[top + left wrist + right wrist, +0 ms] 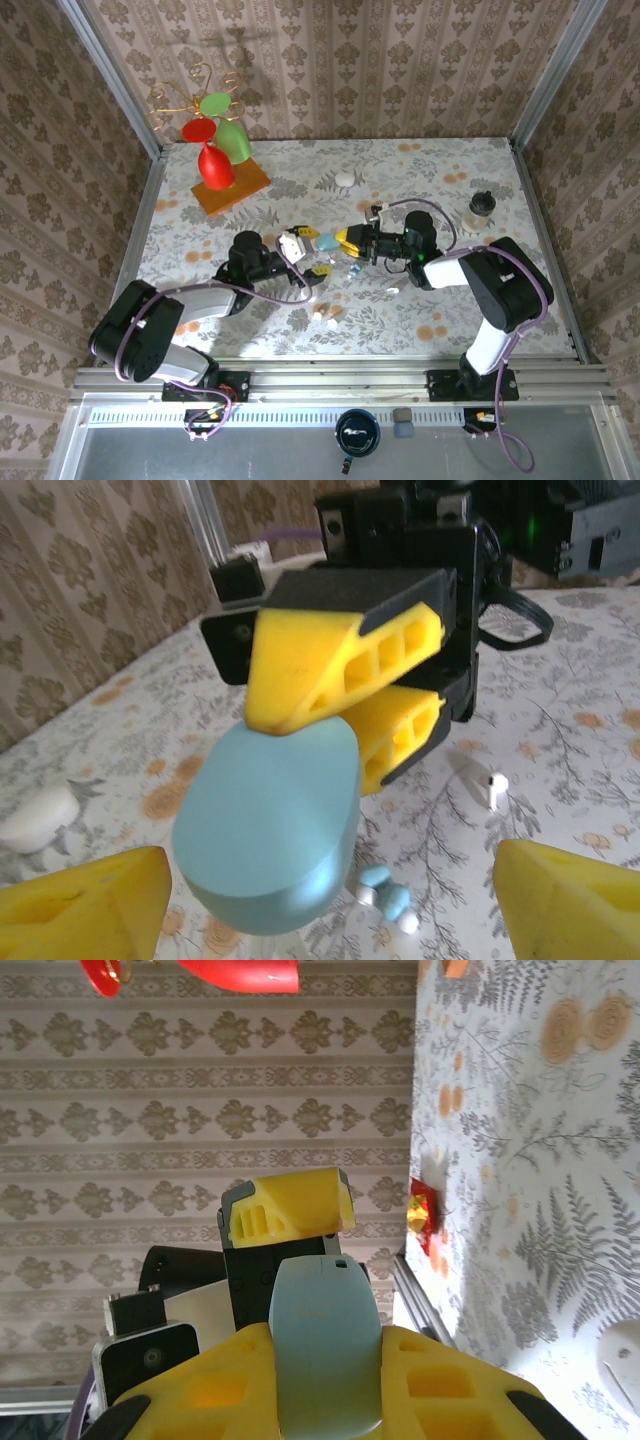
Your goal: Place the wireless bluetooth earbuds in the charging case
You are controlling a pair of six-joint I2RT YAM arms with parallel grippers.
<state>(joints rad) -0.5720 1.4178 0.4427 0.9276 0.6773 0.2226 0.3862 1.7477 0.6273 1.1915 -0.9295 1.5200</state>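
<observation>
– Holding anything, the right fingers (330, 665)?
– Yes, clamped on the blue case (270, 820), out over the middle of the table (560, 740).
– And the left fingers (85, 905)?
– Spread wide apart, one each side of that case, touching nothing.
– The earbuds (388, 895)?
– Teal ones lie on the table close by the case; small white bits (320, 316) lie toward the near edge.

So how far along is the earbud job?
Done: the blue case is gripped in the right hand. In hand: the left hand is open beside it, holding nothing. Left: the earbuds lie loose on the table, none seated, and the case looks shut.
</observation>
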